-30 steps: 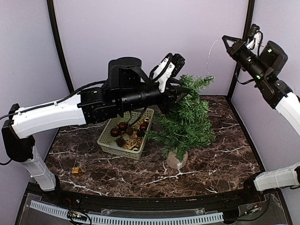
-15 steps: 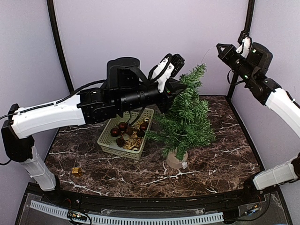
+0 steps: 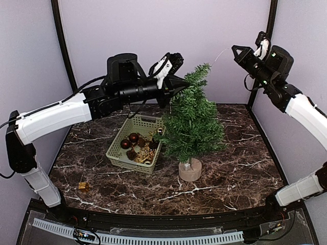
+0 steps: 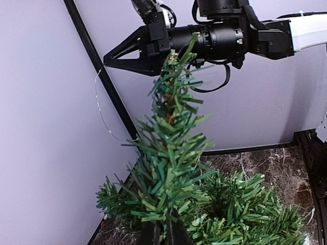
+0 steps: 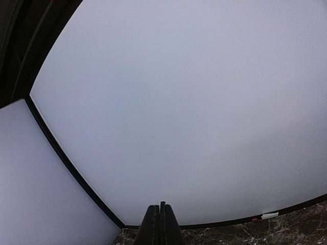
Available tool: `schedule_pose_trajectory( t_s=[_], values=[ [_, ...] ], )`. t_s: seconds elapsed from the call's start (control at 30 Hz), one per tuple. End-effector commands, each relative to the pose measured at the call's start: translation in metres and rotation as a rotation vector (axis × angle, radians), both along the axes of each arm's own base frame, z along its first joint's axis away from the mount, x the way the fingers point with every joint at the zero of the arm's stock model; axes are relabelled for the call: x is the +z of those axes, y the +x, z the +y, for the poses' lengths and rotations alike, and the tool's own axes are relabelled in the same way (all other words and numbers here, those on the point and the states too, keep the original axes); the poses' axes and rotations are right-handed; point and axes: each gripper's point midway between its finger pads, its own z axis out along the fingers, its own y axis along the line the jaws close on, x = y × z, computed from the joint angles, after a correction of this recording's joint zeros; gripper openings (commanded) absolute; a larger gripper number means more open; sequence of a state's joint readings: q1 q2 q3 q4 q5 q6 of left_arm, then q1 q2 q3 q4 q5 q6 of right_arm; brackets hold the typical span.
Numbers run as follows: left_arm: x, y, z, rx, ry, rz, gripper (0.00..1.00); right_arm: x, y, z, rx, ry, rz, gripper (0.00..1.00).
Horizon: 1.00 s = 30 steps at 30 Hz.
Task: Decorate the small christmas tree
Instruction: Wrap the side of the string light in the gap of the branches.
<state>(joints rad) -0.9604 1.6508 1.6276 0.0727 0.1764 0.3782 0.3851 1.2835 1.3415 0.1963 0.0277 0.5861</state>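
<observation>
Christmas tree (image 3: 193, 125): location?
– Upright on its round wooden base, on the marble table (image 3: 240, 168), just right of the green basket (image 3: 122, 162).
– Left gripper (image 3: 184, 86)?
– Closed on needles of an upper branch, left of the treetop.
– Right gripper (image 3: 234, 47)?
– Raised, right of the treetop and apart from it; fingers pressed together, a thin thread (image 4: 98, 97) hanging from the tip.

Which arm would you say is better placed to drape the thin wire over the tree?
Right. The right pincer holds the thin wire beside the treetop; the left pincer is busy gripping the small christmas tree.
</observation>
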Motion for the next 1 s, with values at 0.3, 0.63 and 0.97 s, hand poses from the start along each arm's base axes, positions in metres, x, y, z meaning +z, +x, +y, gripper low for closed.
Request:
schedule_pose_trajectory(
  t_s=[0.3, 0.63, 0.97],
  values=[
    [0.066, -0.009, 0.005, -0.106, -0.107, -0.221, 0.00, 0.028, -0.003, 0.000, 0.015, 0.034, -0.084, 0.00],
    [0.045, 0.003, 0.014, -0.122, -0.110, -0.136, 0.00, 0.022, -0.005, 0.000, 0.020, 0.033, -0.076, 0.00],
    [0.031, 0.011, 0.016, -0.093, -0.112, -0.078, 0.29, 0.068, -0.049, 0.006, 0.162, 0.108, -0.189, 0.00]
  ],
)
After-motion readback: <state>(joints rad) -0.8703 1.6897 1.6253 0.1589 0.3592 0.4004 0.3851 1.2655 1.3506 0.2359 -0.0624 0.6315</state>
